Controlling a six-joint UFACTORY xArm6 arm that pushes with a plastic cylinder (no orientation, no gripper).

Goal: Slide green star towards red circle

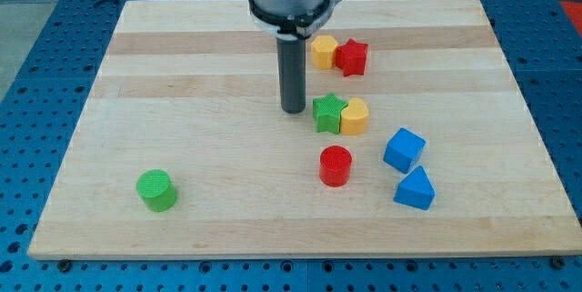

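Green star (329, 113) just right of my tip (293, 110)

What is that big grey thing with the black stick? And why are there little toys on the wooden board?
That is a robot arm, seen by one camera. It has no hand, only a dark rod. My tip slides along the wooden board and pushes blocks; it holds nothing. It sits just left of the green star, which touches a yellow block. Below them stands the red circle. Also there: a yellow block beside a red star, a blue cube, a blue triangle and a green circle.
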